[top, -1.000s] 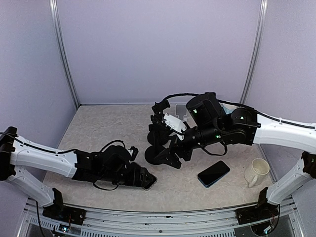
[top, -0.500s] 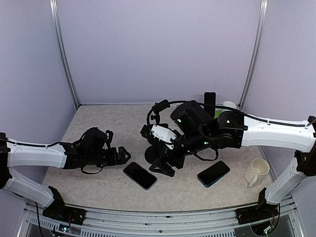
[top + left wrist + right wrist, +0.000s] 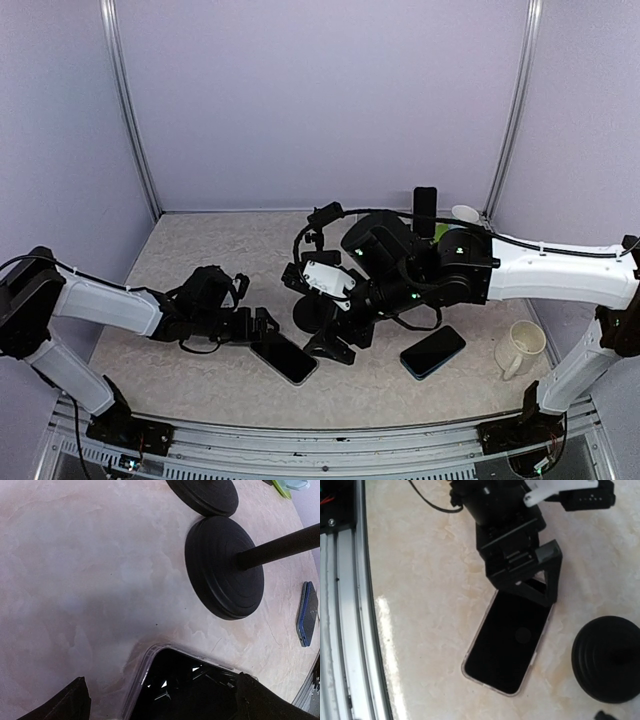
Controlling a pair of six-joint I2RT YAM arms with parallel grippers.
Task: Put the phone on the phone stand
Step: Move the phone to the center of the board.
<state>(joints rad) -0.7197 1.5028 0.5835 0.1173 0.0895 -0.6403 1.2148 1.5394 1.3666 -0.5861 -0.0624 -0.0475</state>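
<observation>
A black phone in a clear case (image 3: 283, 357) lies flat on the table at front centre. My left gripper (image 3: 262, 328) is open at its far-left end, with its fingers on either side of that end. The left wrist view shows the phone (image 3: 200, 690) between my left fingers (image 3: 65, 705). The phone stand's round black base (image 3: 313, 314) and pole (image 3: 280, 547) stand just right of the phone, and its top is hidden by my right arm. My right gripper (image 3: 335, 340) hovers over the stand base and appears open and empty. The right wrist view looks down on the phone (image 3: 512, 645).
A second black base (image 3: 202, 495) stands behind the first. A phone in a blue case (image 3: 432, 351) lies at front right, with a cream mug (image 3: 520, 347) beyond it. A dark upright object (image 3: 425, 208) and a green item (image 3: 441, 231) are at the back. A metal rail (image 3: 342, 605) edges the table front.
My left gripper left the phone, drew back to the left, and has now come back to the phone's end, open. My right arm swung left and lower, over the stand base.
</observation>
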